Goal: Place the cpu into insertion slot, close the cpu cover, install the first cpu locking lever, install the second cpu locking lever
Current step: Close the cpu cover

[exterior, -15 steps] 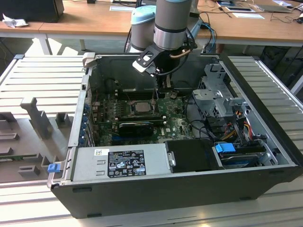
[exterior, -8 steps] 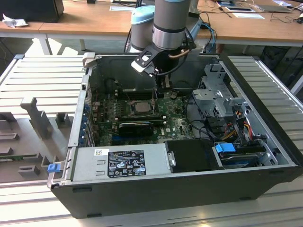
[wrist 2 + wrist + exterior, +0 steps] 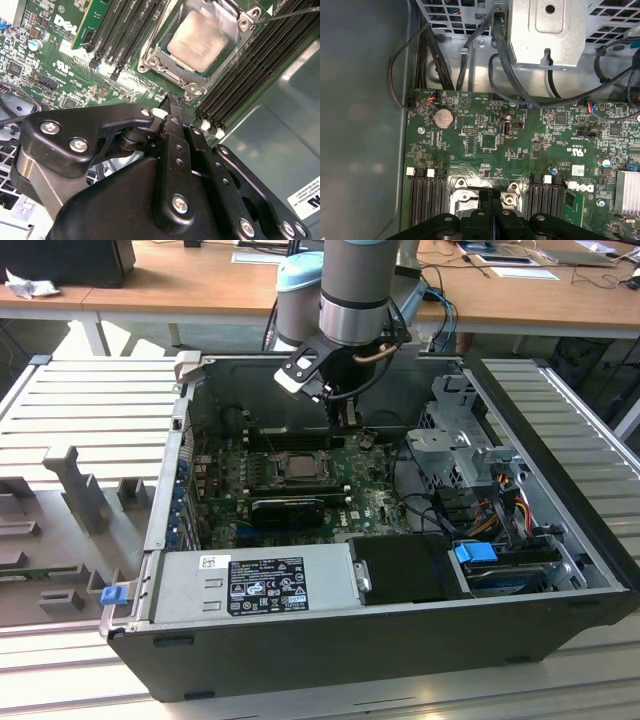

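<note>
Just beside the insertion slot (image 3: 165, 75), my gripper (image 3: 173, 107) has its fingers pressed together, and I see nothing held between them. The cpu (image 3: 200, 41) lies flat inside this slot on the green board (image 3: 75, 75).
</note>
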